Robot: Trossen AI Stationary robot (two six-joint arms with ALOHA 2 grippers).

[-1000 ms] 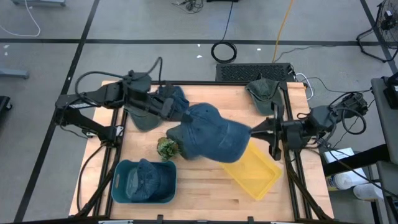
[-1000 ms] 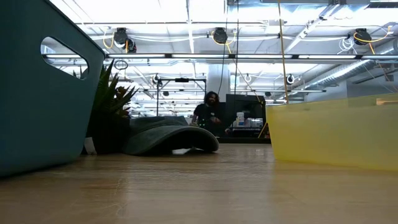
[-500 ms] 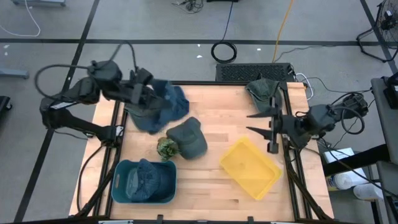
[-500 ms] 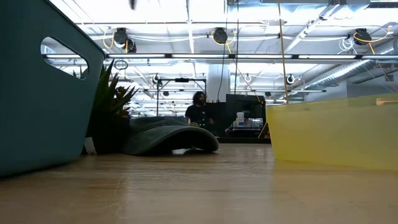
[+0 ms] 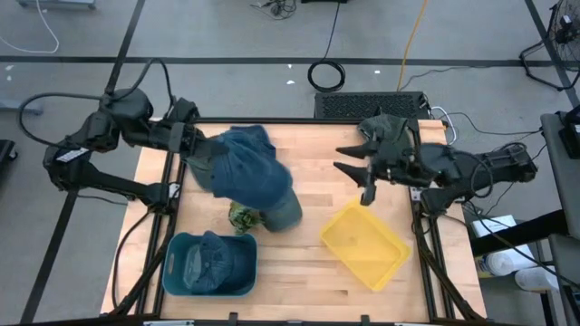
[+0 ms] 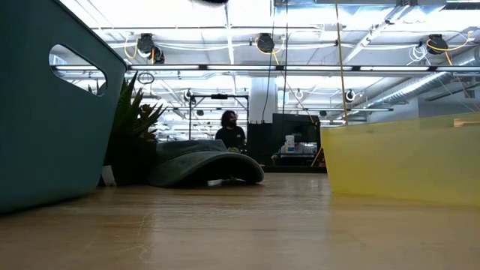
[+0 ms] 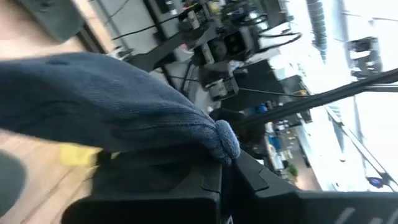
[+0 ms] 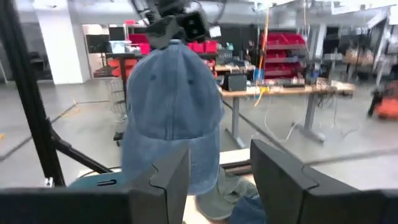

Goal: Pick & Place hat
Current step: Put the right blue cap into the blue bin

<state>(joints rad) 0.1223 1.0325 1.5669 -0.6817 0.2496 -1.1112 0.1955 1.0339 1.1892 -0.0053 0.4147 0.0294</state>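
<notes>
Now the spread-fingered right gripper has released the faded blue denim cap, leaving it dangling from the clenched left gripper.

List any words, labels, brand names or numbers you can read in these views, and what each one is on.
None can be read.
Blue hat held up by the left gripper: no logo or lettering shows.
Teal bin and yellow tray: plain walls, no label.
Red bins on shelves in the room behind, right wrist view: any markings are too blurred to read.
</notes>
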